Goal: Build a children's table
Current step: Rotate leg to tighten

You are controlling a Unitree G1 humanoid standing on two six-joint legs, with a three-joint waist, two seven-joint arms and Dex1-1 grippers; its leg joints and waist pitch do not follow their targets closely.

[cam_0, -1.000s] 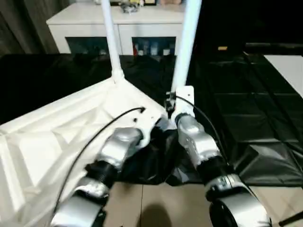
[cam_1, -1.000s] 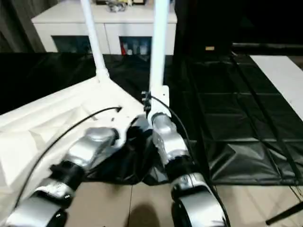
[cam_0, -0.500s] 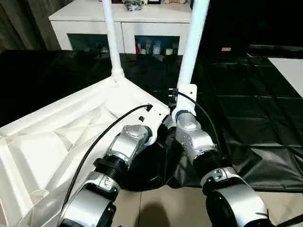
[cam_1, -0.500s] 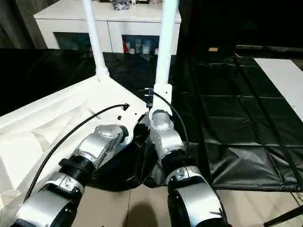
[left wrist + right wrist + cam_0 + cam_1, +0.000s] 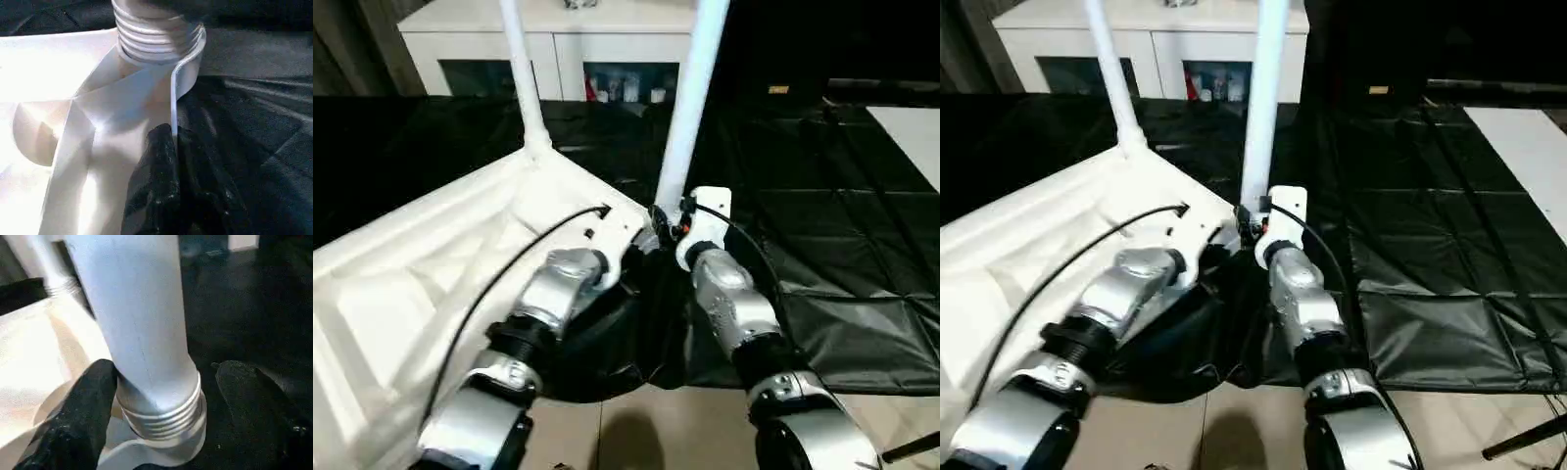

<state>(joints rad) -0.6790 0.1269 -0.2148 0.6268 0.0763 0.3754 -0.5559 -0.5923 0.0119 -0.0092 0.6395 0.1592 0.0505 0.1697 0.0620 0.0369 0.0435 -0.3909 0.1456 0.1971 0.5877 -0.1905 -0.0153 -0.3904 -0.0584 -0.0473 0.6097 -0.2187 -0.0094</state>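
I see the table top (image 5: 431, 264) lying upside down on the black desk (image 5: 822, 225), ribs facing up. One corner points away from me. A white leg (image 5: 690, 108) stands up in the near corner socket (image 5: 161, 431), and its screw threads show just above the socket rim. A second leg (image 5: 524, 78) stands in the far corner.

My right gripper (image 5: 161, 382) is at the bottom of the near leg. Its jaws are spread wide, one finger (image 5: 88, 406) right against the leg on one side and the other finger well off on the other side, so it is not squeezing the leg.

My left gripper (image 5: 166, 147) is at the edge of the top, just below that same socket. Its jaws are pressed together, and they seem to pinch the thin white rim of the top.

Both silver arms reach out from me to that corner, side by side. A black cable (image 5: 509, 274) runs along the left arm.

Behind the desk stands a white cabinet (image 5: 558, 39) with glass doors.
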